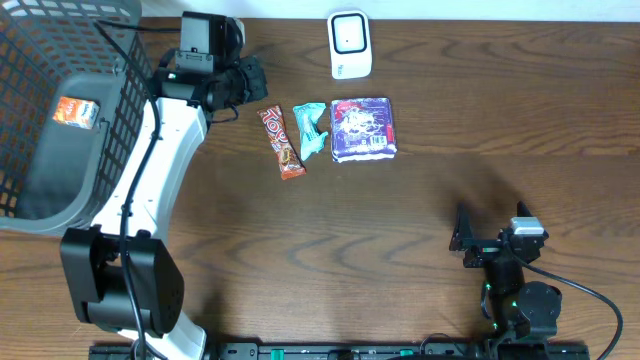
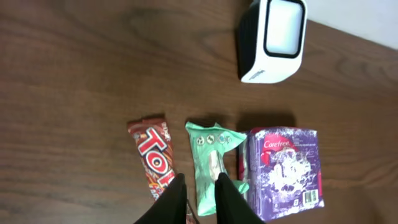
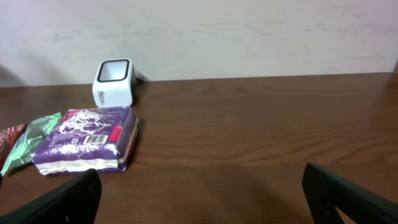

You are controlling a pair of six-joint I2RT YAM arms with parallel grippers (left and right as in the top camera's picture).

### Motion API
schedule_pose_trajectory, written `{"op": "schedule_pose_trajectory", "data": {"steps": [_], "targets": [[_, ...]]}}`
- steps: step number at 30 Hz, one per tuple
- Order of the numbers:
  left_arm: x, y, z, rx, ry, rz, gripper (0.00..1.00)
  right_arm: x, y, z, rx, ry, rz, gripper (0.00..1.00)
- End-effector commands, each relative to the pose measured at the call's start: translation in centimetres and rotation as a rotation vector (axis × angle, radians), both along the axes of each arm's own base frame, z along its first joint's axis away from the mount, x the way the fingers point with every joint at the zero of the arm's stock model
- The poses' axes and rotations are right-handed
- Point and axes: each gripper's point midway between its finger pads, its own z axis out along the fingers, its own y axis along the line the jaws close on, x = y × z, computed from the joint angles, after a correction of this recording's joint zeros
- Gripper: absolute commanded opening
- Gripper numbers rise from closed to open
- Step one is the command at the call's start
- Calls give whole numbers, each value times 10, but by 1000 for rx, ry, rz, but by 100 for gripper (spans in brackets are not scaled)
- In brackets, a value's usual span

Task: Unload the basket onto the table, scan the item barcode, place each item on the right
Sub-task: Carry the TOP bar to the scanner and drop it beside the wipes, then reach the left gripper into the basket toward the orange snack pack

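Three items lie in a row on the brown table: a red chocolate bar [image 1: 281, 142] [image 2: 154, 158], a mint-green packet [image 1: 310, 130] [image 2: 211, 158] and a purple Carefree pack [image 1: 363, 128] [image 2: 286, 171] [image 3: 84, 143] whose barcode faces up. Behind them stands the white scanner [image 1: 350, 45] [image 2: 273, 40] [image 3: 113, 82]. My left gripper [image 1: 250, 80] [image 2: 199, 182] hovers above the table just left of the row. Its fingers are slightly parted with nothing between them, and in the wrist view they frame the edge of the green packet. My right gripper [image 1: 463, 238] [image 3: 202, 186] rests wide open near the front right, holding nothing.
A dark wire basket [image 1: 40, 60] sits at the far left, with an orange packet [image 1: 76, 111] lying inside on its grey liner. A pale wall runs along the table's back edge behind the scanner. Bare wood lies between the row of items and my right arm.
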Motion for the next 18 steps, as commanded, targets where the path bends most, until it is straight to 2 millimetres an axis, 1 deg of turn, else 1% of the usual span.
{"op": "schedule_pose_trajectory", "data": {"steps": [1, 3, 4, 7, 9, 12, 13, 14, 15, 18], "targets": [[0, 8, 32, 81, -108, -35, 23, 0, -1, -1, -12, 2, -4, 99], [0, 20, 44, 125, -141, 11, 34, 0, -1, -1, -12, 2, -4, 99], [-1, 34, 58, 178, -179, 65, 40, 0, -1, -1, -12, 2, -4, 99], [-4, 57, 83, 252, -247, 117, 51, 0, -1, -1, -12, 2, -4, 99], [-7, 75, 99, 294, -288, 148, 56, 0, -1, -1, -12, 2, -4, 99], [-12, 105, 115, 340, -322, 196, 59, 0, -1, -1, -12, 2, -4, 99], [-15, 120, 120, 354, -331, 223, 60, 0, -1, -1, -12, 2, -4, 99], [-16, 133, 123, 363, -333, 247, 63, 0, -1, -1, -12, 2, -4, 99], [-18, 145, 125, 368, -333, 274, 64, 0, -1, -1, -12, 2, -4, 99], [-26, 199, 126, 388, -313, 390, 66, 0, -1, -1, -12, 2, -4, 99]]}}
